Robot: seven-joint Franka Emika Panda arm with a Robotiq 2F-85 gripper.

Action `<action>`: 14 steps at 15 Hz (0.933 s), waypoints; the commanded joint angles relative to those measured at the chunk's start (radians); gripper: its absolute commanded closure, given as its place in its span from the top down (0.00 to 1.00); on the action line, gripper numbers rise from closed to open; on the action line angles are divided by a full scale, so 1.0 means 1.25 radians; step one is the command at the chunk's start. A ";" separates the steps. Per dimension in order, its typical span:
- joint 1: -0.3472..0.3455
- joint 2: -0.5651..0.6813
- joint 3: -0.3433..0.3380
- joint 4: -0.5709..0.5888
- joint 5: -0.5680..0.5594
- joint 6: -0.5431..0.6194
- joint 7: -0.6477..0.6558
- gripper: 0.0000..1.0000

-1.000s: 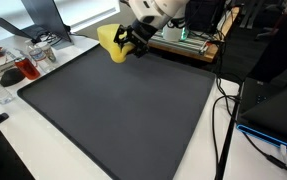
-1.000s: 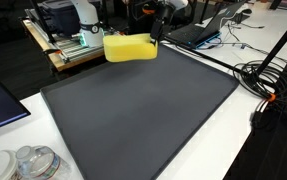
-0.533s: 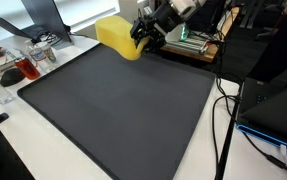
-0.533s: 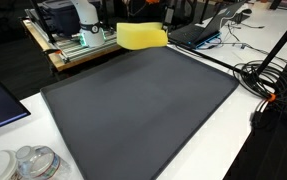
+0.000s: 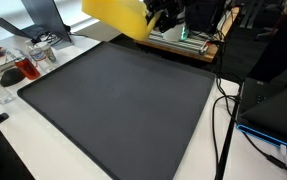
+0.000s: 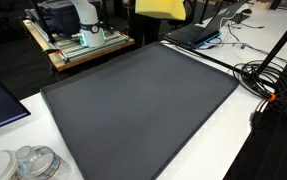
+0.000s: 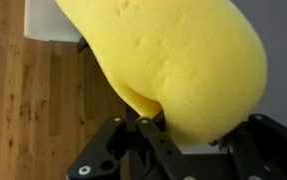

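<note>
As the gripper clamps only one edge of the sponge, high above the mat: soft foam may slip free.

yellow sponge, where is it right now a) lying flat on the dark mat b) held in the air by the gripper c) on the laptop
B: the gripper is shut on the yellow sponge, which hangs above the far edge of the dark mat.

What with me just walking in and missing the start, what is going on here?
The robot's gripper is shut on a yellow sponge and holds it in the air by the far edge of the dark mat. In both exterior views the sponge sits high in the picture, clear of the mat.
</note>
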 commanded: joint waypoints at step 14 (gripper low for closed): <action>-0.004 -0.065 -0.007 -0.018 -0.169 0.059 0.010 0.40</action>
